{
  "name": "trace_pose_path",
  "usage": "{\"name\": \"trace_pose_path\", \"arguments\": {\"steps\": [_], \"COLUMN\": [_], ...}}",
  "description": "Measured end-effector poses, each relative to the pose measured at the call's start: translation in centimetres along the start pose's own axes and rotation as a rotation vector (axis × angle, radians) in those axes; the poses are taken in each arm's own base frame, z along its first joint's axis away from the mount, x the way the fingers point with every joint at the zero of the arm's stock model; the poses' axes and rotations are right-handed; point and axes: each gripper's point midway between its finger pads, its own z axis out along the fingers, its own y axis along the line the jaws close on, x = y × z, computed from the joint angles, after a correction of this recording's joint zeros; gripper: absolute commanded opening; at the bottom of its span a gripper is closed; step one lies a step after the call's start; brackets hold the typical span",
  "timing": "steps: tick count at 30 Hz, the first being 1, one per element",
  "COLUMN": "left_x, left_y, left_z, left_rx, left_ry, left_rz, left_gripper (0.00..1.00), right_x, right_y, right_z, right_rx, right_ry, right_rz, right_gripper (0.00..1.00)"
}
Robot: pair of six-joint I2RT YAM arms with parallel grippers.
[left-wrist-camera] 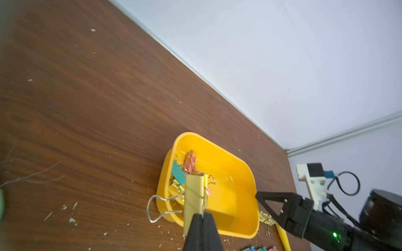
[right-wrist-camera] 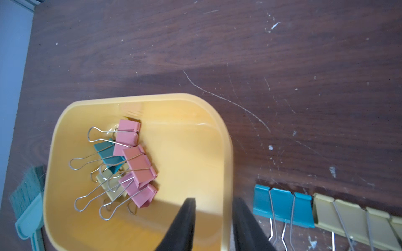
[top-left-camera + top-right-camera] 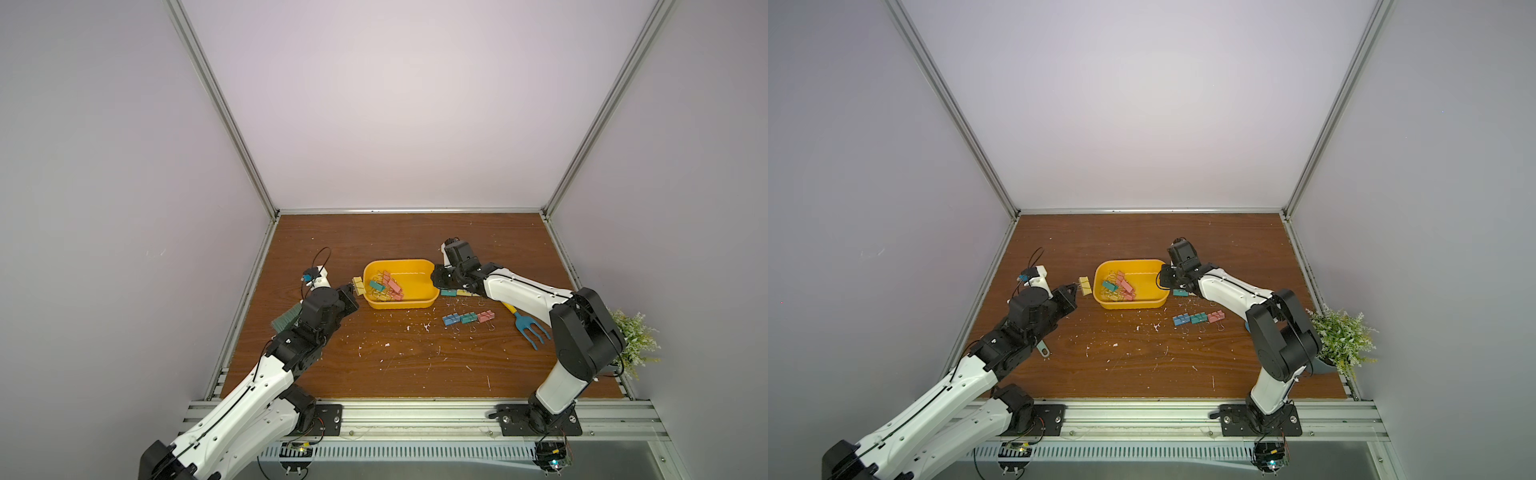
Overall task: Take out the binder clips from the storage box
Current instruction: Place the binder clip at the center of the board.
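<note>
Right, we have the left gripper [image 3: 353, 290] clenched on 1 yellow clip [image 3: 358, 285], holding it just outside the left end of the storage box [image 3: 399, 306], left of centre in both top views. The left wrist view shows the black fingers [image 1: 195, 230] pinched tight on the clip's end. The box sits mid-table, and a heap of binder clips [image 3: 386, 287], pink, teal and yellow, lies in its left half. Over at the box's right end, the right gripper [image 2: 214, 203] is released: its jaws stand apart, straddling the wall, 1 finger inside and 1 outside. Just beyond that wall a teal clip [image 2: 282, 206] and a pale yellow clip [image 2: 348, 217] lie side by side on the table. Below them, a row of 3 clips [image 3: 469, 318], blue, teal and pink, sits near the garden fork [image 3: 530, 332].
</note>
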Motion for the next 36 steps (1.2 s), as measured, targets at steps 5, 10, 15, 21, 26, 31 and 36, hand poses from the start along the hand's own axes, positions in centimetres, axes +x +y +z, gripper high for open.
{"name": "trace_pose_path", "arguments": {"steps": [5,10,15,21,26,31,36], "left_x": [0.5,2.0,4.2,5.0,6.3,7.0,7.2], "left_y": [3.5,6.5,9.6,11.0,12.2,12.5,12.5], "left_z": [-0.1,0.2,0.6,1.3,2.1,2.6,2.8], "left_rx": [-0.125,-0.205,-0.288,-0.315,-0.34,-0.352,-0.355], "left_ry": [-0.036,-0.044,-0.035,-0.067,-0.065,-0.053,-0.059], "left_rz": [-0.126,-0.263,-0.36,-0.474,-0.556,-0.611,-0.663], "left_gripper": [0.0,0.0,0.0,0.0,0.0,0.01,0.27], "right_x": [-0.4,-2.3,-2.5,-1.1,-0.1,0.8,2.1], "right_y": [0.3,1.6,2.2,2.6,4.6,6.9,8.0], "right_z": [-1.4,-5.0,-7.4,-7.8,-7.9,-8.2,-7.1], "right_rx": [-0.009,-0.07,-0.141,-0.205,-0.263,-0.315,-0.322], "right_ry": [-0.012,-0.099,-0.157,-0.145,-0.121,-0.114,-0.076], "right_rz": [-0.002,0.012,0.053,0.1,0.1,0.072,0.055], "right_gripper": [0.39,0.42,0.44,0.45,0.45,0.46,0.46]}}
